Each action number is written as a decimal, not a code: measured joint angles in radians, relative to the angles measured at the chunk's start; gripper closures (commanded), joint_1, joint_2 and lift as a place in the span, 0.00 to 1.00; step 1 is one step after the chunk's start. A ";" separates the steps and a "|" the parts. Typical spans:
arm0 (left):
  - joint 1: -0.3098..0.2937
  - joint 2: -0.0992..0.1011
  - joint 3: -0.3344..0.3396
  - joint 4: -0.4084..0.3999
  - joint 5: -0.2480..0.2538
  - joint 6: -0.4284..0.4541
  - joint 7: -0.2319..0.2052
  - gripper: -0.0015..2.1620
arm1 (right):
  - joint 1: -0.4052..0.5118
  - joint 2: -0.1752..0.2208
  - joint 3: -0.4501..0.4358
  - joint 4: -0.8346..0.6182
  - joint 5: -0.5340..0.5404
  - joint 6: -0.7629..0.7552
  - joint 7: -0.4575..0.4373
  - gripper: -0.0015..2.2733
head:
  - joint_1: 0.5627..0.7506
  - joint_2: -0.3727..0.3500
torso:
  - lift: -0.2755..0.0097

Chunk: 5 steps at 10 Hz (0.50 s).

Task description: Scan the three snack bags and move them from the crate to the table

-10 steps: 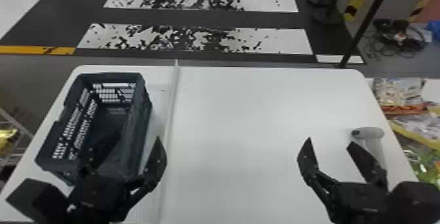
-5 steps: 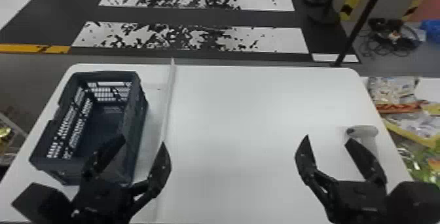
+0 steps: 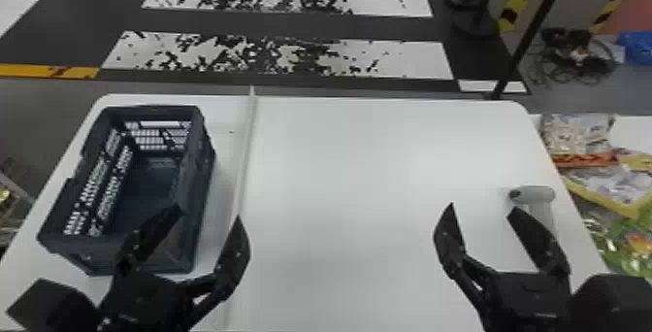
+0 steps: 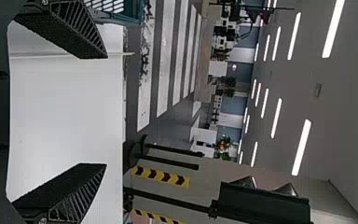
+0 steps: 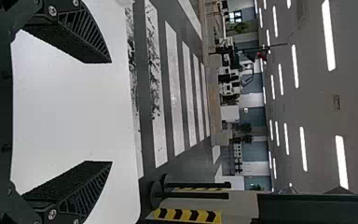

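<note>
The dark blue crate (image 3: 206, 161) stands on the left of the white table (image 3: 364, 171); its visible floor is bare, and my left gripper hides its near corner. That gripper (image 3: 209, 213) is open over the crate's near right side, holding nothing. In the left wrist view, the left gripper (image 4: 106, 110) has its fingers wide apart. My right gripper (image 3: 483, 207) stands open above the table's right part, just short of a white handheld scanner (image 3: 538, 194). The right wrist view has the right gripper (image 5: 111, 112) with an empty gap.
A thin raised strip (image 3: 245, 146) runs front to back beside the crate. Past the table's right edge lie several snack bags, among them a pale one (image 3: 577, 132) and a green one (image 3: 623, 243). A black post (image 3: 526, 40) rises behind the far right corner.
The head view has turned slightly, shifting the table and crate a little left in it. Against the crate, my left gripper has moved somewhat right. Both grippers have stayed open.
</note>
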 measured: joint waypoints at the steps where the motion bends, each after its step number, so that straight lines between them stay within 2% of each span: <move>1: 0.005 0.000 -0.001 -0.002 -0.001 -0.006 0.000 0.02 | 0.000 -0.005 0.001 0.000 0.000 -0.003 0.000 0.06 | 0.70 0.47 | 0.75; 5: 0.032 -0.001 -0.001 -0.005 -0.009 -0.072 0.002 0.02 | -0.002 -0.017 0.009 0.001 0.000 -0.025 -0.006 0.06 | 0.70 0.48 | 0.75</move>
